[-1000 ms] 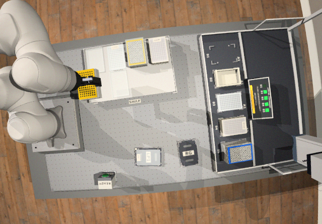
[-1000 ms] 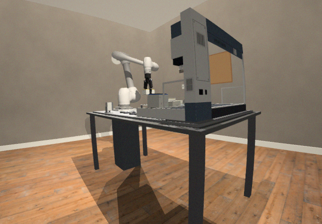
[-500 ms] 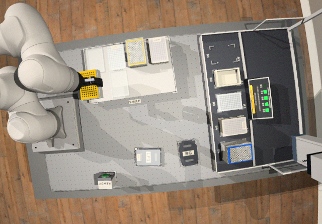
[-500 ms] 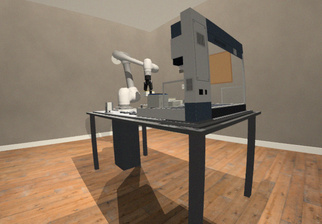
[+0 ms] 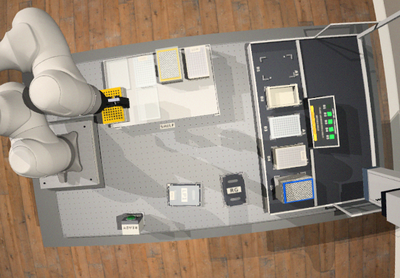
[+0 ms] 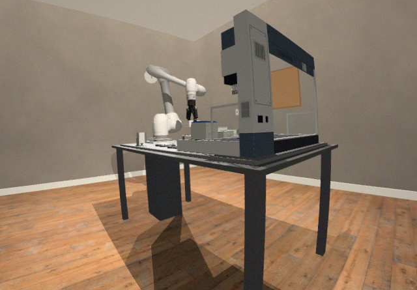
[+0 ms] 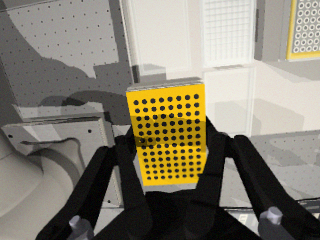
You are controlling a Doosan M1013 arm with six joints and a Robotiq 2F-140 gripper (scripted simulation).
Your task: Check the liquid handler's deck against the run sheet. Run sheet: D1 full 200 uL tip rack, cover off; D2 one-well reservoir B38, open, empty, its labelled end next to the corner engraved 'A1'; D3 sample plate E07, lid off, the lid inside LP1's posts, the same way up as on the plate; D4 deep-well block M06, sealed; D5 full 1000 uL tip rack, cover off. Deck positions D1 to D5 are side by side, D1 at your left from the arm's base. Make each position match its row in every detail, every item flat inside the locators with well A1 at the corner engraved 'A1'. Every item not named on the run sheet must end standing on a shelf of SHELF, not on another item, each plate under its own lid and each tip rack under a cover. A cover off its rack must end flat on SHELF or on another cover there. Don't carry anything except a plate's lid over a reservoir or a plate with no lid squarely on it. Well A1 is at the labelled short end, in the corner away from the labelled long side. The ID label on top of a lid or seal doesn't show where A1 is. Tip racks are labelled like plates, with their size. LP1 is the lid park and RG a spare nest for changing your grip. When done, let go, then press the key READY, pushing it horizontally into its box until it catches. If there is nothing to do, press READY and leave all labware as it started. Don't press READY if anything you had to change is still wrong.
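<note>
My gripper [image 5: 118,100] [image 6: 191,115] [image 7: 169,124] is shut on a tip rack with a yellow top and dark holes [image 5: 112,114] [image 7: 167,125], gripped across its short width. It holds the rack at the corner of SHELF [image 5: 187,104] nearest the arm's base. I cannot tell if the rack touches the shelf. On the deck, D1 [image 5: 278,67] has bare locators. D2 holds an open cream reservoir [image 5: 282,96], D3 a white well plate [image 5: 284,126], D4 a pale block [image 5: 289,156], and D5 a blue-framed tip rack [image 5: 297,189].
On SHELF stand a clear cover [image 5: 117,73], a white plate [image 5: 144,70], a yellow-framed tip rack [image 5: 168,64] and another pale plate [image 5: 197,62]. A second clear piece [image 5: 147,103] lies beside the held rack. LP1 [image 5: 184,194], RG [image 5: 233,190] and READY [image 5: 130,223] are along the near side.
</note>
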